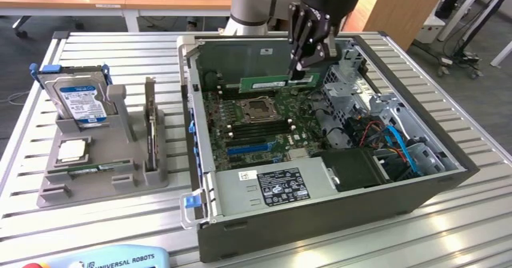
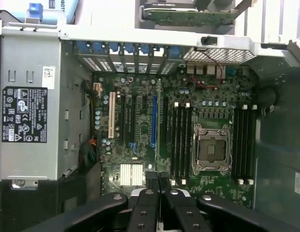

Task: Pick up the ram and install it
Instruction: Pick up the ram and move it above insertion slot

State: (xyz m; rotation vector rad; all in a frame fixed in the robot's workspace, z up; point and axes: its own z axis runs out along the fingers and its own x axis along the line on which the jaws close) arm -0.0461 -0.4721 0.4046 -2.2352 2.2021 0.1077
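My gripper hangs over the open computer case, shut on the ram. The ram is a thin green stick, held level by one end above the far side of the motherboard. In the wrist view the gripper has its fingers pressed together, and the ram shows edge-on as a thin line running away from them. Empty black memory slots lie beside the bare processor socket. A second green ram stick lies in the grey holder at the exterior view's left.
The grey holder also carries a blue-labelled hard drive, a square silver processor chip and an upright card. Inside the case sit a power supply, a black box and blue and orange cables. A teach pendant lies at the table's front.
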